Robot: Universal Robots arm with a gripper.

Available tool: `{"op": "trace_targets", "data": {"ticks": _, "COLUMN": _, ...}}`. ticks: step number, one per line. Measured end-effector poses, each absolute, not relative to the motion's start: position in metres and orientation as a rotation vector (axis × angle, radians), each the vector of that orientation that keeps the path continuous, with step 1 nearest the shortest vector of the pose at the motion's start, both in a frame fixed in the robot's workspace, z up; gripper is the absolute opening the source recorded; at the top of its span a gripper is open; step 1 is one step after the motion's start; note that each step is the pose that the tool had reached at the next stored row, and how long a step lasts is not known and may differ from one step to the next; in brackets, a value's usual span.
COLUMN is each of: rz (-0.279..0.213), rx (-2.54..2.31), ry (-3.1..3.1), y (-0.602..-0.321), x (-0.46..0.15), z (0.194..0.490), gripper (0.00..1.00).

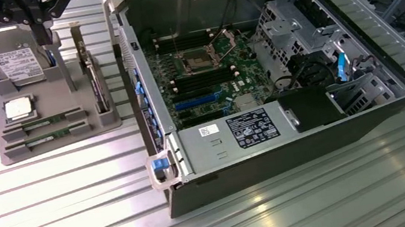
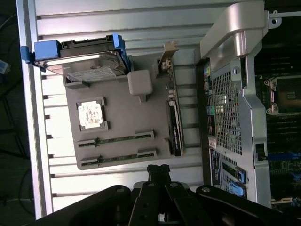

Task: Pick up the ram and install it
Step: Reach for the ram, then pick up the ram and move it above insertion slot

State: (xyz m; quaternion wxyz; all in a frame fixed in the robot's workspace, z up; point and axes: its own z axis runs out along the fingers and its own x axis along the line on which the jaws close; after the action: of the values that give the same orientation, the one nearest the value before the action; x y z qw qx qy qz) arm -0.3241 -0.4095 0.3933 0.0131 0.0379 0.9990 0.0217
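Treat ram as probably light, stiff, thin, fragile at chips; grip mid-length across the 2 flat faces; gripper closed on nothing, near gray tray.

Hard drive partly behind the jaws, label unreadable

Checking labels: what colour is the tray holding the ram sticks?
Grey; the tray shows best in the wrist view.

A ribbed, silvery aluminium bench carries two things. A grey moulded plastic parts tray sits at the upper left of the exterior view. Just beside it, filling the centre and right, a black-and-silver open computer case lies on its side.
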Motion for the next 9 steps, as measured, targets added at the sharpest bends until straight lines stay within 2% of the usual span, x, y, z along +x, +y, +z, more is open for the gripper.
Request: {"op": "trace_targets", "data": {"ticks": 9, "rz": 0.069, "rx": 0.032, "ry": 3.116, "y": -0.4095, "x": -0.3241, "z": 0.3933, "gripper": 0.10}}
